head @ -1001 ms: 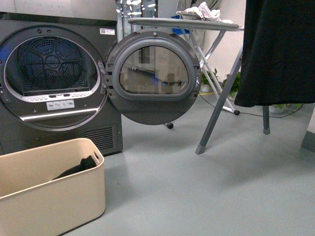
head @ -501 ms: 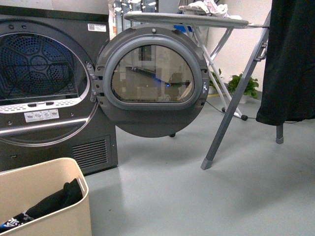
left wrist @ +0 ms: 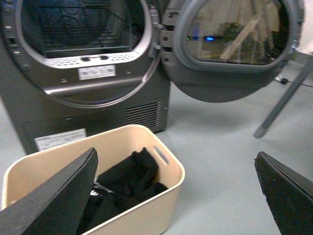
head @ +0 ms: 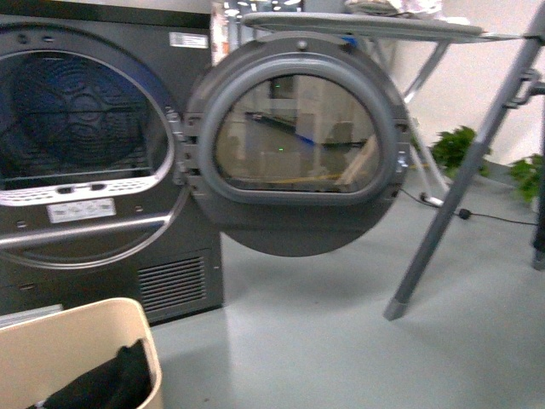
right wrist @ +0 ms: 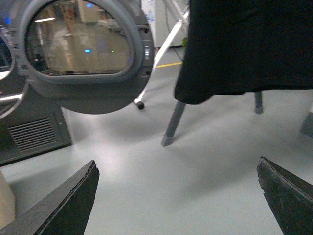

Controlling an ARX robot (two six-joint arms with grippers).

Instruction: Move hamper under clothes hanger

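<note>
The hamper (left wrist: 164, 198) sits on the grey floor (head: 341, 358) just in front of the dryer (head: 94, 256), below its open drum. The left wrist view shows most of it, with a slot handle (left wrist: 160, 154) in the right-hand short wall and black clothes (left wrist: 129, 178) heaped inside. Its left end is partly hidden behind a dark finger (left wrist: 54, 196). In the front view only one rounded corner (head: 128, 308) shows, cut off by the frame's left and bottom edges. The dryer's round door (head: 298, 145) hangs open towards the rack, its glass full of reflections. The rack (right wrist: 174, 120) stands well apart from the hamper, past the door. The front view, somewhat blurred, catches just one slanted grey leg (head: 451, 213) and part of another. In the right wrist view a black garment (right wrist: 244, 44) hangs over the slanted leg, its top cut off by the frame. A cream sliver (right wrist: 4, 200) at that picture's edge may be the hamper, though too little shows to be sure. An ironing board (head: 366, 21) pokes in above the door, and plants (head: 456, 149) sit by the far wall. The left gripper (left wrist: 176, 154) is spread wide above the hamper, gripping nothing. The right gripper (right wrist: 177, 161) is likewise spread over bare floor.
</note>
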